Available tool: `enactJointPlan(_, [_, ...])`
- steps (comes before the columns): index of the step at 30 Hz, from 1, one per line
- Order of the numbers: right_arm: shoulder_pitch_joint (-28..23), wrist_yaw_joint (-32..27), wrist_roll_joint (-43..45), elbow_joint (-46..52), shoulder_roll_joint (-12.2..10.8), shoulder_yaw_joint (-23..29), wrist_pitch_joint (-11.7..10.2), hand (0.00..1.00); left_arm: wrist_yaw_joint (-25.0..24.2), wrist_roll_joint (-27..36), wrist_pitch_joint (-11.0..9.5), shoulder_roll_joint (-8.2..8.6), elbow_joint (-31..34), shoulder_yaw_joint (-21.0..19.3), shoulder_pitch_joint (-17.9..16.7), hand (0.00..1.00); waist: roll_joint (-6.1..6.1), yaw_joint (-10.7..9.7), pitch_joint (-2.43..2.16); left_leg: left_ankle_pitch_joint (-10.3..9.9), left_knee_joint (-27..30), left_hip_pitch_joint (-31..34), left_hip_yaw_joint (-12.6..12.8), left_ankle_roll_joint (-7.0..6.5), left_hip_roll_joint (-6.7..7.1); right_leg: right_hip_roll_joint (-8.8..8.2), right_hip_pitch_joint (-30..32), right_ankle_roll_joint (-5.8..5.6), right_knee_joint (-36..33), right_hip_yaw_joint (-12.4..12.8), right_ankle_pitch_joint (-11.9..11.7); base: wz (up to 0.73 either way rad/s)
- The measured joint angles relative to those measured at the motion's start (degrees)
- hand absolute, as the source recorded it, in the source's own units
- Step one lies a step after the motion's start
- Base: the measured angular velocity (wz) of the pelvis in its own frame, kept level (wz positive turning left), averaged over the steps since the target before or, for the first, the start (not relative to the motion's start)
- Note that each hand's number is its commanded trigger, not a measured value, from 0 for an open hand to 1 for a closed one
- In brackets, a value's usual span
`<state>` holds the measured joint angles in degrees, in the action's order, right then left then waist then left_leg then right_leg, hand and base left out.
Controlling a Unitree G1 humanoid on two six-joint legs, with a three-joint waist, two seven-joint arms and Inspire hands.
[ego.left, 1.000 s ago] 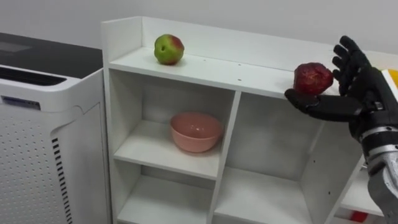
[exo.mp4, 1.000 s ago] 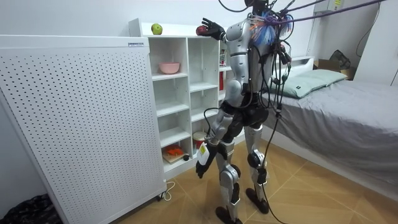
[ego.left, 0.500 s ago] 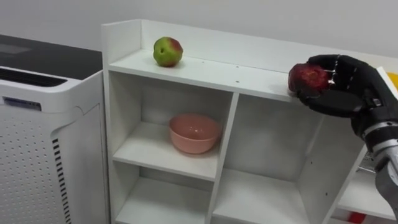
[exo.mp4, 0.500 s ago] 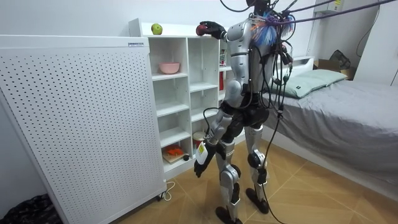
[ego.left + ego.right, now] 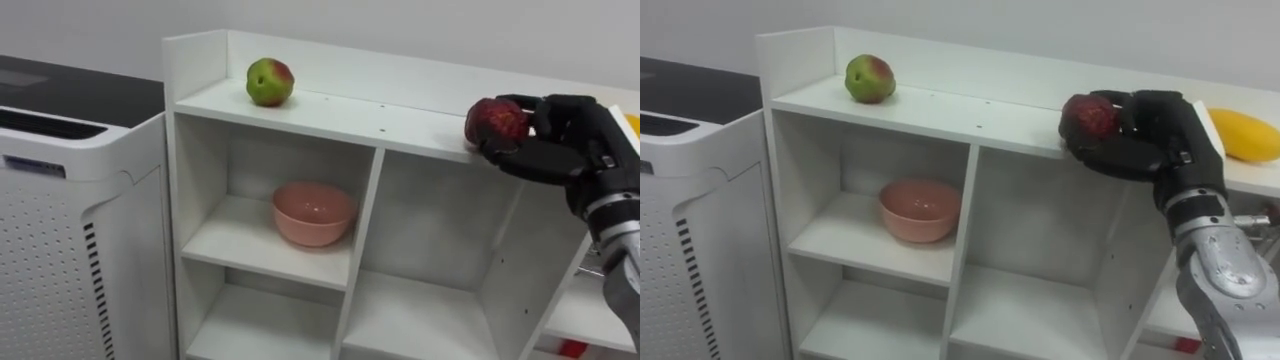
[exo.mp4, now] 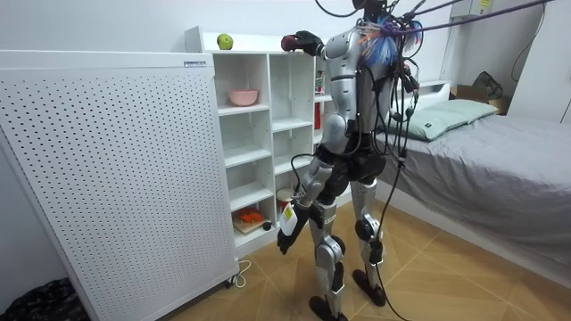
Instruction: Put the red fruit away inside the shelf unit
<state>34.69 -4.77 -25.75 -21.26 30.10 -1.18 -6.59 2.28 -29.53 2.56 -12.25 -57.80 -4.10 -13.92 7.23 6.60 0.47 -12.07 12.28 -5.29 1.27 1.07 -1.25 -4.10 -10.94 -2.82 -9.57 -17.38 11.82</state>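
A dark red fruit (image 5: 495,122) sits at the front edge of the white closet's top shelf (image 5: 340,115), towards its right. My right hand (image 5: 555,140) comes in from the right and is shut on it, fingers curled over its top and thumb under its front. A green-and-red apple (image 5: 270,81) stands free at the left end of the same shelf. A yellow fruit (image 5: 1245,134) lies on the shelf just right of the hand. In the room view I stand upright facing the closet, and my left hand (image 6: 284,239) hangs low by my thigh.
A pink bowl (image 5: 313,212) rests in the upper left compartment. The compartments beside and below it hold nothing. A tall white perforated appliance (image 5: 60,200) stands against the closet's left side. A bed (image 6: 482,169) lies behind me on the room view's right.
My right hand, open beside the red fruit a second ago, has curled its fingers around it. The fruit has stayed at the shelf's edge.
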Motion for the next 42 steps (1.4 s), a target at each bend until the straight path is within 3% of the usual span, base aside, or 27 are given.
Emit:
enactJointPlan(2, [-0.05,0.02,-1.63,1.47,-0.32,0.0,0.41,1.0,-0.01,-0.03,0.02,0.03,0.01,0.65,0.25,0.0,-0.15,-0.13,0.1,-0.02,0.54,0.73,0.18,0.01,0.0,0.0,0.34,0.01,-0.01,-0.01,-0.01,0.0])
enactJointPlan(7, [-0.17,1.2,-2.93,6.64,-2.09,-0.39,0.7,1.0,-0.17,-0.11,0.09,0.46,-0.08,1.04,0.56,0.0,-1.23,0.1,-0.29,-0.02,1.03,1.62,0.37,0.0,-0.05,0.04,1.07,0.29,-0.07,0.1,-0.18,0.0])
enactJointPlan(11, [-2.36,2.43,-4.09,13.49,-4.1,-2.11,0.99,1.0,0.08,-0.19,1.44,0.96,-0.1,1.05,0.47,0.0,-2.52,0.68,-0.39,-0.02,1.01,1.05,0.67,-0.01,-0.08,0.07,0.71,0.32,-0.08,1.17,-0.2,-0.04])
enactJointPlan(15, [-5.78,4.49,-5.52,17.8,-5.89,-5.13,2.66,1.0,0.17,-0.13,2.21,1.28,-0.04,1.06,0.66,0.0,-3.61,1.1,-0.52,0.0,0.76,0.9,1.2,-0.03,-0.16,0.09,0.96,0.45,-0.14,1.48,-0.27,-0.07])
enactJointPlan(23, [-10.35,7.44,-5.22,19.49,-10.81,-6.96,2.96,1.0,1.93,-0.01,2.1,1.3,-1.81,2.9,1.52,0.0,-3.75,1.66,-0.54,0.02,1.21,2.18,1.1,-0.06,-0.13,0.08,1.73,0.54,-0.22,1.46,-0.34,0.0])
enactJointPlan(24, [-10.76,7.39,-5.29,19.5,-11.57,-7.02,2.96,1.0,2.19,-0.06,2.15,1.29,-1.9,3.43,1.43,0.0,-4.07,1.63,-0.32,0.03,1.3,2.42,1.09,-0.07,-0.13,0.08,1.99,0.54,-0.2,1.43,-0.34,0.0])
enactJointPlan(28, [-13.52,7.65,-5.84,18.8,-13.16,-9.07,2.88,1.0,2.27,0.09,2.31,1.24,-1.82,6.29,1.49,0.0,-4.64,1.53,-0.26,0.02,1.72,3.29,1.08,-0.07,-0.2,0.06,3.14,0.58,-0.35,1.33,-0.36,0.0])
enactJointPlan(31, [-15.77,8.65,-5.61,14.58,-15.21,-10.95,2.82,1.0,2.31,0.84,2.28,1.33,-2.18,10.0,2.72,0.0,-5.5,1.17,0.05,0.01,3.1,5.83,0.89,-0.09,-0.31,-0.05,5.34,0.63,-2.07,1.32,-0.35,0.0])
enactJointPlan(32, [-16.32,8.78,-5.17,11.7,-15.87,-11.29,2.99,1.0,2.31,0.8,2.15,1.74,-2.9,10.09,3.66,0.0,-5.9,1.15,0.3,0.02,3.7,7.07,0.9,-0.16,-0.4,-0.13,6.74,0.66,-3.12,1.42,-0.32,0.0])
enactJointPlan(37, [-19.21,8.67,-5.36,4.98,-17.07,-11.46,3.0,1.0,3.0,2.34,1.69,2.1,-6.4,10.09,6.45,0.0,-6.87,1.42,0.33,0.16,6.88,12.85,1.54,-0.58,-0.26,-1.42,13.98,1.12,-8.64,1.56,0.65,-0.06])
enactJointPlan(42, [-19.18,8.65,-10.18,-4.69,-19.11,-11.04,2.99,1.0,3.28,8.27,1.12,2.31,-7.58,13.38,6.66,0.0,-8.57,1.11,1.1,-1.13,13.04,19.16,1.68,-1.5,-0.12,-2.82,20.65,1.55,-15.7,2.0,2.57,-0.01])
